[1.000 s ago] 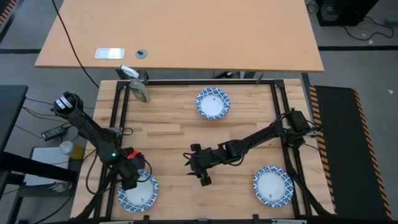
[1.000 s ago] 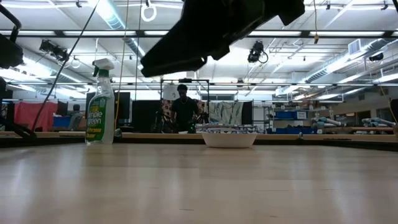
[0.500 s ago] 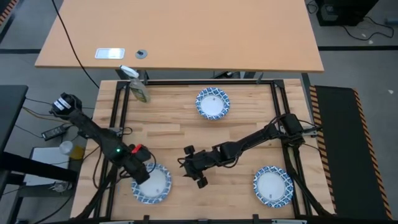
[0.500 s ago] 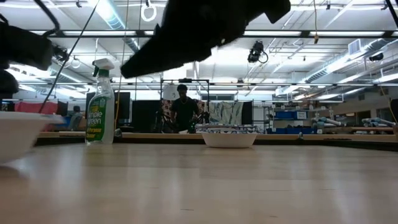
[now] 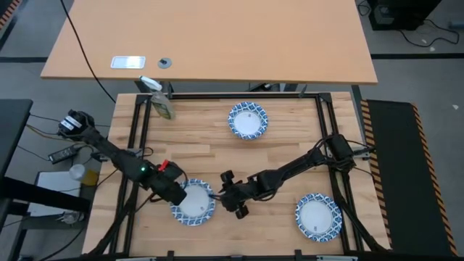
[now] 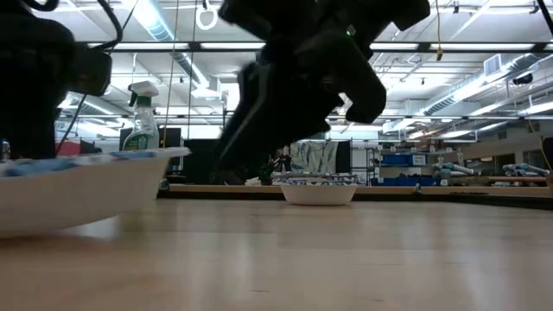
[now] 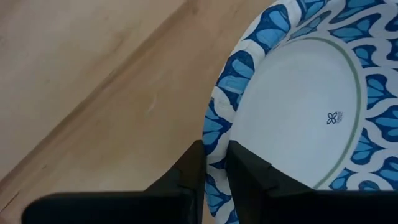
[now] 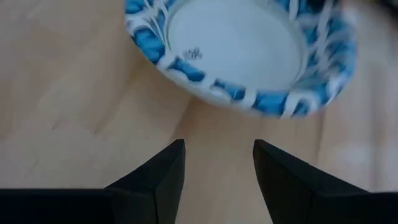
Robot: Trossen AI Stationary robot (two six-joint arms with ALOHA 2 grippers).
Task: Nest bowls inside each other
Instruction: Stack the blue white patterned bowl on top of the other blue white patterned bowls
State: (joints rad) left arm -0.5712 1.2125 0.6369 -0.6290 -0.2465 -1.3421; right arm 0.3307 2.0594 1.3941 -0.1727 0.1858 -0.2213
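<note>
1. We see the left gripper [image 5: 180,194] at the near-left part of the table [image 5: 217,148], jaws pinched on the rim of a bowl [image 5: 194,204]; its wrist view shows both fingers [image 7: 194,167] straddling the blue patterned edge.
2. In the low view that held bowl [image 6: 82,186] sits tilted, one side lifted off the wood.
3. The right gripper [image 5: 226,197] hovers just beside the same bowl, jaws apart and holding nothing.
4. A second bowl [image 5: 248,120] rests at the far centre, a third bowl [image 5: 317,217] at the near right.
5. A spray bottle [image 5: 161,98] stands at the far-left corner.
</note>
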